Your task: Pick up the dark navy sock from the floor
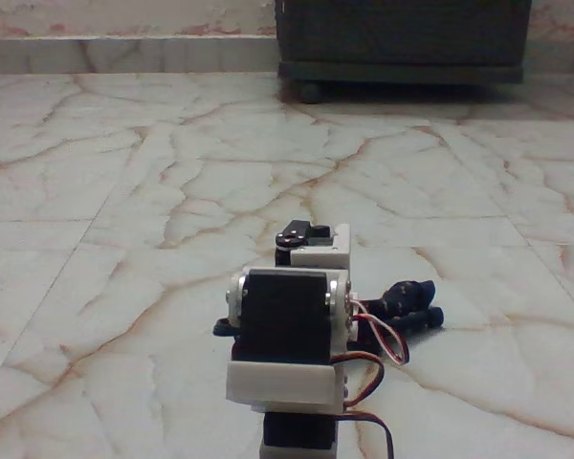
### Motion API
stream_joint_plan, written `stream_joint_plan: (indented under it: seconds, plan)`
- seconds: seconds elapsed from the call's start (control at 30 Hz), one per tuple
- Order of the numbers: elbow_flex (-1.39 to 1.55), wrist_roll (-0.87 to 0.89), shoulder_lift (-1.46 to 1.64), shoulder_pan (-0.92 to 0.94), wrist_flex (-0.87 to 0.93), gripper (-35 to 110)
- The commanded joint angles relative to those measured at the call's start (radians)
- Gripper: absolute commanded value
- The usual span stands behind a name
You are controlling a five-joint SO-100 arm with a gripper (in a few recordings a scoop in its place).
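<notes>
Marble floor is seen; arm is raised, the sock bunched on the floor beside the gripper. Jaw state cannot be told. Grasp step judged underway; lowering needed.

A glossy cream marble tile floor with reddish-brown veins and thin grout lines runs back to a pale marble skirting strip along the wall, where a dark wooden cabinet stands on short round feet at the upper right.
</notes>
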Motion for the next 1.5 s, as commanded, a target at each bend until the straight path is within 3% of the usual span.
stream_joint_plan:
  seconds: [0.0,0.37,0.73,0.87,1.1,1.23,1.33,1.37,1.47]
  plan:
    - [-0.002,-0.060,0.023,0.041,0.086,0]
    - [-0.009,-0.055,0.003,0.040,0.095,0]
    - [-0.308,0.229,-0.169,0.041,0.492,0]
    - [-0.495,0.403,-0.285,0.049,0.650,0]
    - [-0.828,0.857,-0.474,0.058,0.890,1]
    - [-0.933,1.011,-0.500,0.086,1.069,7]
    - [-1.089,1.135,-0.578,0.089,1.355,11]
    - [-1.169,1.247,-0.617,0.097,1.474,12]
    - [-1.359,1.355,-0.736,0.091,1.628,12]
